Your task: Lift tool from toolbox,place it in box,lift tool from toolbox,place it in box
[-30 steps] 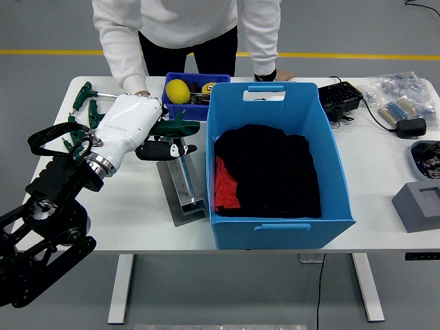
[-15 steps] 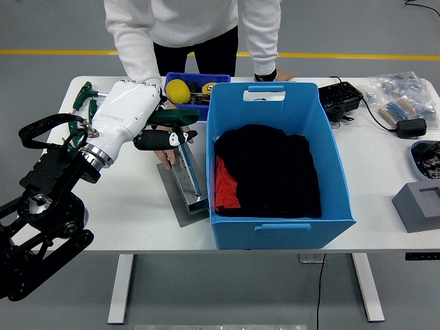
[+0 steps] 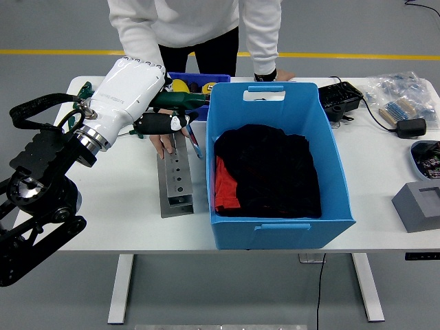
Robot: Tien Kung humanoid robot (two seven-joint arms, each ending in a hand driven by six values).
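A green-handled tool point(image 3: 180, 102) sits in the left hand point(image 3: 148, 103), whose fingers are curled around its handle, its blue shaft slanting down beside the big blue box point(image 3: 275, 165). Below lies a gray metal block point(image 3: 174, 182) on the white table point(image 3: 124, 206); a person's hand point(image 3: 165, 143) seems to press its far end.

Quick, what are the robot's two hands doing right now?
Left hand: closed on a green-handled tool, near the blue bin.
Right hand: not in view.
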